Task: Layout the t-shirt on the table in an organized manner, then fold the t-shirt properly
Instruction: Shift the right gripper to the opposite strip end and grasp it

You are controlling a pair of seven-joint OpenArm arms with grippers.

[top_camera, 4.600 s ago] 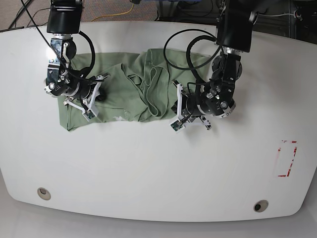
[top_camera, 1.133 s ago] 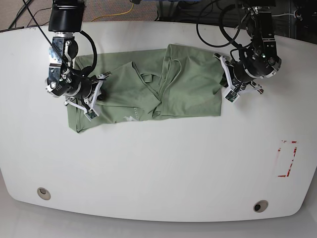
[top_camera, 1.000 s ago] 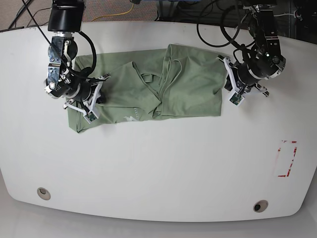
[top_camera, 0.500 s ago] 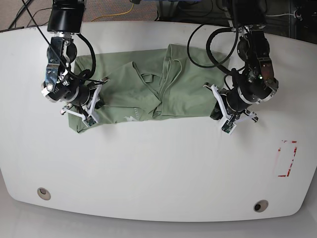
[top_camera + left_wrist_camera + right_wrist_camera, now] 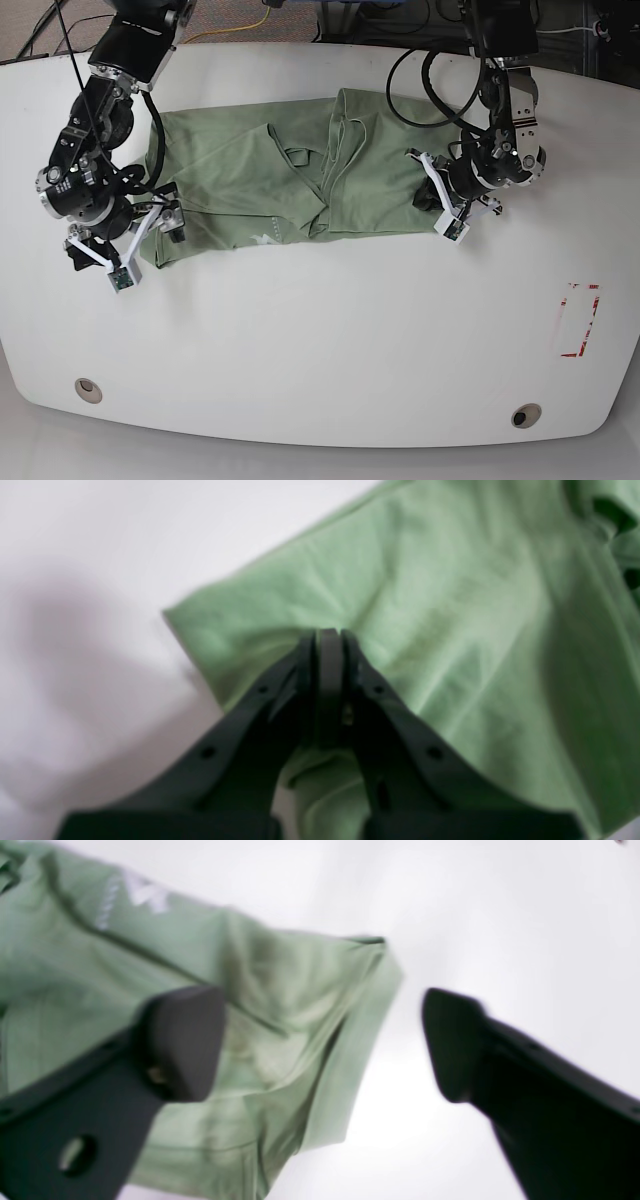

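Right hand [image 5: 135,245], at base-view left, gapes beside the t-shirt [image 5: 300,180] corner; left hand [image 5: 440,205] pinches the opposite edge. Shirt lies rumpled on the tabletop [image 5: 320,340]. Layout step: next, likely grasp and pull flat.

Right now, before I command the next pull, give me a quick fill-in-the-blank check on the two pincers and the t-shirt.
1. The left pincer is ____ on the t-shirt.
2. The right pincer is ____, one finger over the cloth.
3. The t-shirt lies on the ____ table.
4. The tape rectangle on the table is ____.

Missing words: shut; open; white; red
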